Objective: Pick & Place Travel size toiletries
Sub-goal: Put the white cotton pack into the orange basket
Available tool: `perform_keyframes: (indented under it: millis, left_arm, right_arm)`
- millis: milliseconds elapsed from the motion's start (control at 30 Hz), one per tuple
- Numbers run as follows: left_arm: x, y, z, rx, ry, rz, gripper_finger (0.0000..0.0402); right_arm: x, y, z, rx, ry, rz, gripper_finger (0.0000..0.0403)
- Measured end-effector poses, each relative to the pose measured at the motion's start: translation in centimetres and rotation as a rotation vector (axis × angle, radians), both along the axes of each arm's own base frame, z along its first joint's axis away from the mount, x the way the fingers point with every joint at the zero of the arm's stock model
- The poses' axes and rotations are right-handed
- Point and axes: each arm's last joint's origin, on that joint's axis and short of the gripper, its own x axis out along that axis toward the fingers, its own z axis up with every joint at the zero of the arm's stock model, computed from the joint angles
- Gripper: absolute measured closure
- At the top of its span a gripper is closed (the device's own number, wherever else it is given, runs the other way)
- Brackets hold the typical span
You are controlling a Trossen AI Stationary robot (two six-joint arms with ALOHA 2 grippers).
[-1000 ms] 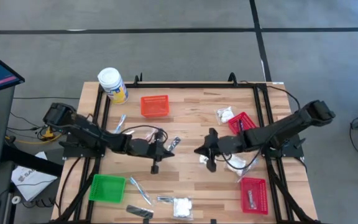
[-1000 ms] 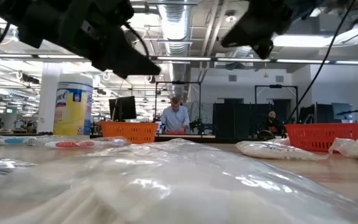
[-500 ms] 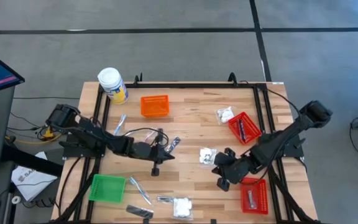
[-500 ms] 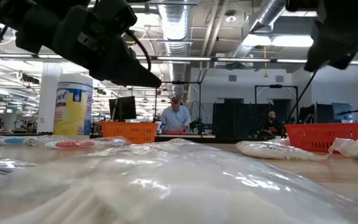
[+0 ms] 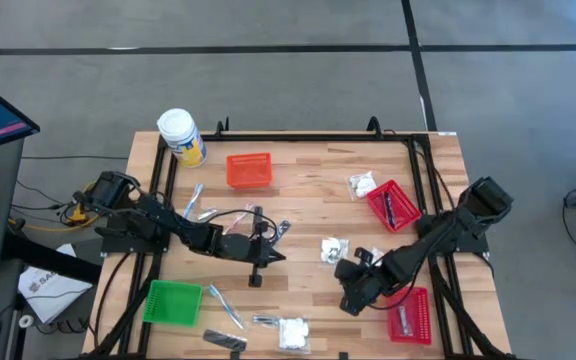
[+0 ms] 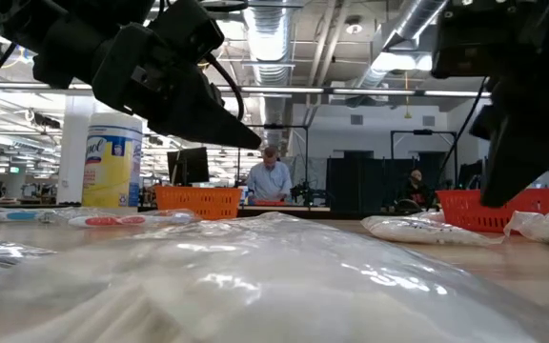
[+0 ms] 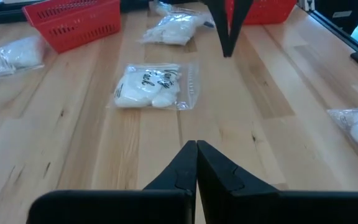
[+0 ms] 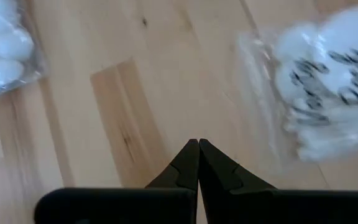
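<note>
The travel size toiletries lie scattered on the wooden table. A white lumpy packet (image 5: 333, 250) lies at mid-table, also seen in the left wrist view as packet (image 7: 154, 87) and in the right wrist view as packet (image 8: 328, 93). Another packet (image 5: 291, 332) lies at the near edge and a third packet (image 5: 361, 184) at the far right. Thin sticks (image 5: 223, 305) and a dark sachet (image 5: 223, 342) lie near the green basket. My left gripper (image 5: 271, 258) hovers shut, left of the middle packet. My right gripper (image 5: 348, 300) is shut and points down, nearer than that packet.
Two red baskets (image 5: 390, 205) (image 5: 408, 312) stand at the right, an orange basket (image 5: 249, 169) at the far middle and a green basket (image 5: 172, 302) at the near left. A white-lidded jar (image 5: 181, 137) stands at the far left corner. Bare wood lies between the grippers.
My right gripper has swung from beside the middle packet toward the table's near edge and downward, tipping its shut fingers steeply down and rolling. My left gripper has sunk a little and crept toward the right. The packets have stayed where they were.
</note>
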Motion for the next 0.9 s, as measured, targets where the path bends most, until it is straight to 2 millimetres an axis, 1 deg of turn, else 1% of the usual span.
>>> perform_keyframes:
  millis: [133, 267, 467, 567, 667, 900]
  left_arm:
    - [0.0, 0.0, 0.0, -0.001, -0.002, 0.000, 0.0399]
    - [0.0, 0.0, 0.0, -0.002, -0.002, 0.001, 0.0399]
    - [0.0, 0.0, 0.0, -0.006, -0.003, 0.004, 0.0399]
    - [0.0, 0.0, 0.0, -0.007, -0.003, 0.004, 0.0399]
    - [0.0, 0.0, 0.0, -0.007, -0.003, 0.004, 0.0399]
    - [0.0, 0.0, 0.0, -0.007, -0.003, 0.005, 0.0399]
  right_arm:
    - [0.8, 0.4, -0.4, -0.023, 0.025, 0.058, 0.0402]
    - [1.5, 0.5, -0.7, -0.070, 0.052, 0.048, 0.0387]
    - [2.1, 0.5, -1.2, -0.265, 0.130, 0.014, 0.0341]
    - [2.3, 0.6, -1.6, -0.341, 0.214, 0.018, 0.0320]
    - [2.8, 0.9, -2.5, -0.386, 0.279, 0.024, 0.0300]
    - [3.9, 1.6, -4.2, -0.516, 0.342, 0.022, 0.0258]
